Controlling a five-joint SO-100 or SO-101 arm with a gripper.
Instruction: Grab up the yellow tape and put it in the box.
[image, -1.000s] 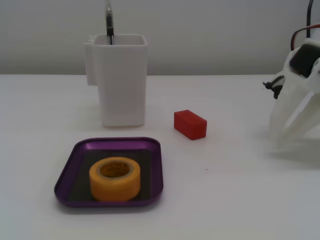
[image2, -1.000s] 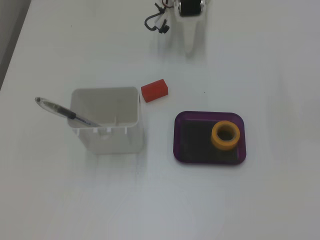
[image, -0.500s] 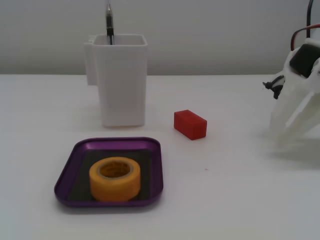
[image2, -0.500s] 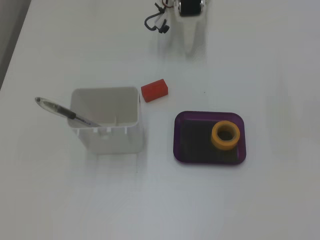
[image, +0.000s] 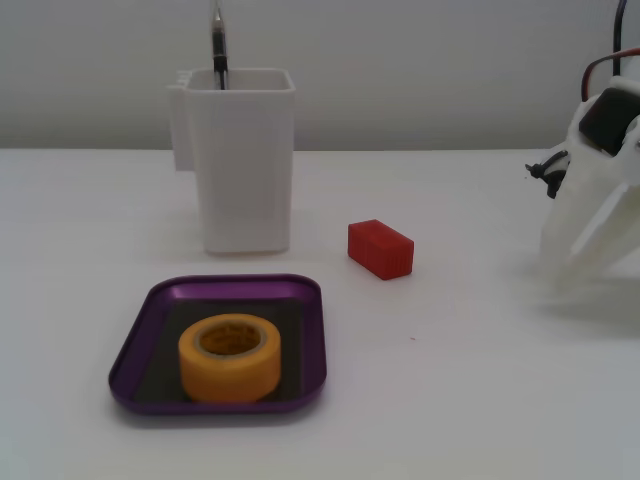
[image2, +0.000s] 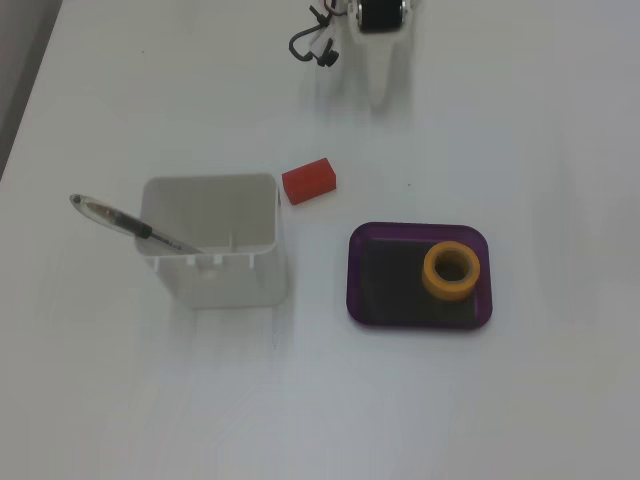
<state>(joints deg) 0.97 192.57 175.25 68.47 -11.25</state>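
On the white tabletop (image: 480, 400), thick yellow-orange tape roll (image: 231, 356) already sits inside shallow purple metallic tray (image: 135, 345), hollow core up — task looks done. White claw (image: 590, 235) is well apart, right in this view — pressed shut.

You see the yellow tape (image: 231, 357) lying flat inside the box (image: 135, 342), its hollow core facing up, toward the front of the dark bottom. Behind the box stands a tall white container (image: 240, 160) with a pen (image: 218, 45) sticking up out of it. To the right of the container, a small red block (image: 380, 248) sits on the white table (image: 470, 400), apart from the box. At the right edge, the arm's white gripper (image: 592, 228) rests well clear of everything; its jaws are shut.
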